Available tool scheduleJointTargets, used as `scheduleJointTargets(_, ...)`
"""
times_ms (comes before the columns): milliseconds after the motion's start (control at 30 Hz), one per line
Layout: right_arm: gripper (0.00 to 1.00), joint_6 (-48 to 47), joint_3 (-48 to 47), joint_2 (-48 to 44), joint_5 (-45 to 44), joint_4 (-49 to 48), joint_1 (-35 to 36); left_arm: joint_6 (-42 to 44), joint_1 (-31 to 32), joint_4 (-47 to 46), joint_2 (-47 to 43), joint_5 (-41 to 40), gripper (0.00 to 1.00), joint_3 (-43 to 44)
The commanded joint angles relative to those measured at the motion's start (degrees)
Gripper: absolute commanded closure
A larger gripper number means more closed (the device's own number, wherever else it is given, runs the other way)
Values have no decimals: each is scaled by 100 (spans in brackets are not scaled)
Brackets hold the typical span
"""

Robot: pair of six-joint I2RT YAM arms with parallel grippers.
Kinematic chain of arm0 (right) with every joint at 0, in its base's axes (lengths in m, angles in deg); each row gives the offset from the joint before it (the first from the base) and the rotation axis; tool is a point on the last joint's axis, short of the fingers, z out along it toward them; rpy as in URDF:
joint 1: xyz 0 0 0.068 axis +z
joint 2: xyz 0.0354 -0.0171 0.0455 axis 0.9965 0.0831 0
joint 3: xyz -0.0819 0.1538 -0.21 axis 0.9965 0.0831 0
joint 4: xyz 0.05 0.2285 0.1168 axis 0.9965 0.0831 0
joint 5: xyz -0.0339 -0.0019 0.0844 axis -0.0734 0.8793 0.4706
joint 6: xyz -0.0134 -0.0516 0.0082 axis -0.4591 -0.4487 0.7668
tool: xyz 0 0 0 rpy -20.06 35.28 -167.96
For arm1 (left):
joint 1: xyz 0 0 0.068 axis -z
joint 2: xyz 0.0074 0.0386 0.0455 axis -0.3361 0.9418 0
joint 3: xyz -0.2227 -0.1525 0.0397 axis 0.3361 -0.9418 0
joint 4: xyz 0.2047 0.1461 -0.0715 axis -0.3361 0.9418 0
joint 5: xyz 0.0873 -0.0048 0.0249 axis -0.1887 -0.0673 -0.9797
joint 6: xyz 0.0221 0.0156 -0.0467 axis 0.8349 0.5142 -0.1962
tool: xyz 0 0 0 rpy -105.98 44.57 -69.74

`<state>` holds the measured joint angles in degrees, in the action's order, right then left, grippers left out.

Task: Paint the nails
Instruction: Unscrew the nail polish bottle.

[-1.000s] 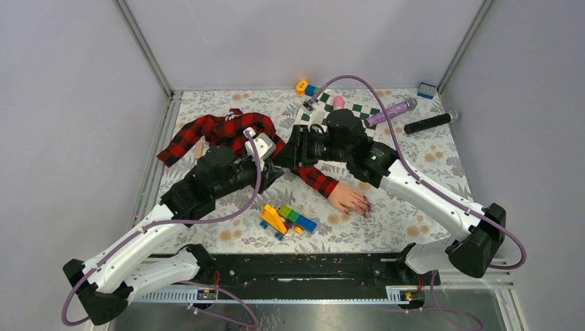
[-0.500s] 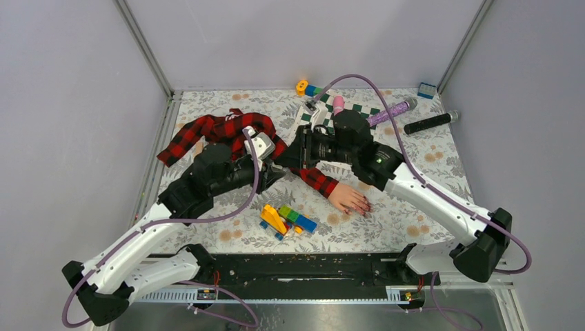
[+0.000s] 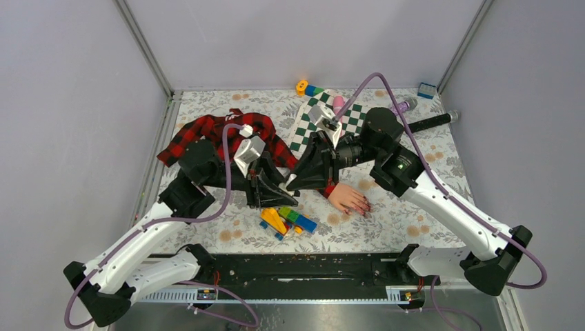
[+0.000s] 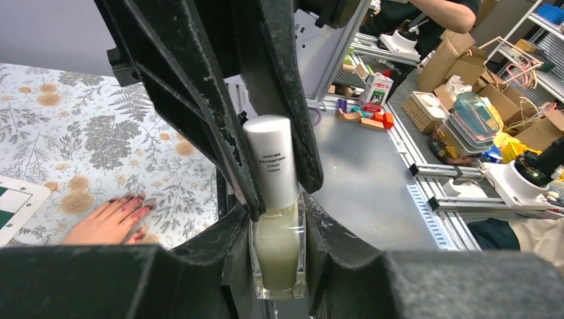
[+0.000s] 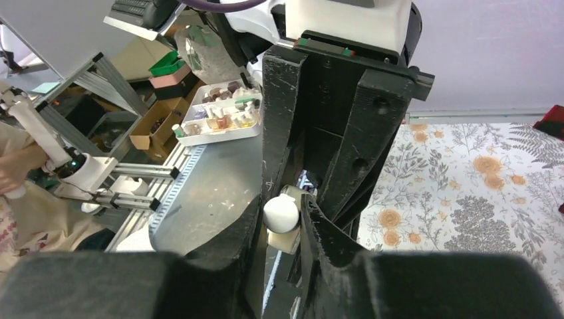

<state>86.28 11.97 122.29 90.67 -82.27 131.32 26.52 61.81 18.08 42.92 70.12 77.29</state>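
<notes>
The left gripper (image 4: 276, 232) is seen closed on a pale bottle (image 4: 278, 259), whose clear glass body is clamped between the two black fingers and held upright in the left wrist view. The bottle's white cap (image 4: 271, 159) is gripped from the opposite side by the right gripper (image 5: 281, 214), whose fingers are pressed against both sides of the cap's rounded end in the right wrist view. In the top view the two grippers are found tip to tip above the floral table (image 3: 421, 207), the left one pointed right and the right one pointed left. Just below their meeting point a small heap of coloured toy blocks (image 3: 286, 219) is laid on the table. Just to the right a pale pink mannequin hand (image 3: 347, 198) is laid flat, palm down, and the nails (image 3: 364, 207), glossy and dark red, are pointed toward the near right. The hand is clear of both grippers. A red-black plaid sleeve (image 3: 221, 132) is spread out behind the left arm, and a green checkered mat (image 3: 356, 118) is partly covered by the right arm.
</notes>
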Motion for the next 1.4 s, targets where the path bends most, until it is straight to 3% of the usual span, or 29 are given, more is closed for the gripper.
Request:
scheduleJointTargets(0, 51, 308, -222, -119, -60, -492, 75, 865, 118, 232, 59, 249, 100, 47)
scheduleJointTargets(33, 37, 366, -146, -216, -391, -437, 50, 1142, 118, 621, 17, -132, 100, 113)
scheduleJointTargets(100, 23, 472, -11, -379, -1134, -318, 8, 1509, 127, 1093, -69, -949, 100, 193)
scheduleJointTargets(233, 21, 602, 89, -527, -2854, 288, 6, 1638, 141, 1285, -205, -2102, 100, 175)
scheduleJointTargets(367, 29, 965, 114, -434, -3856, 911, 13, 1592, 166, 1331, -307, -3347, 100, 99)
scheduleJointTargets(500, 35, 1438, 233, -250, -3938, 881, 35, 1624, 200, 1504, -267, -4057, 100, 133)
scheduleJointTargets(1100, 59, 1755, 87, 202, -3544, 739, 182, 1693, 291, 1695, -43, -4340, 100, 204)
scheduleJointTargets(1133, 64, 1751, 95, 215, -3538, 741, 182, 1695, 289, 1696, -38, -4336, 100, 207)
scheduleJointTargets(1233, 98, 1645, 133, 200, -3509, 729, 186, 1706, 287, 1707, -29, -4160, 100, 219)
scheduleJointTargets(1367, 100, 1104, 206, 86, -3035, 618, 175, 1734, 251, 1579, -89, -3185, 100, 206)
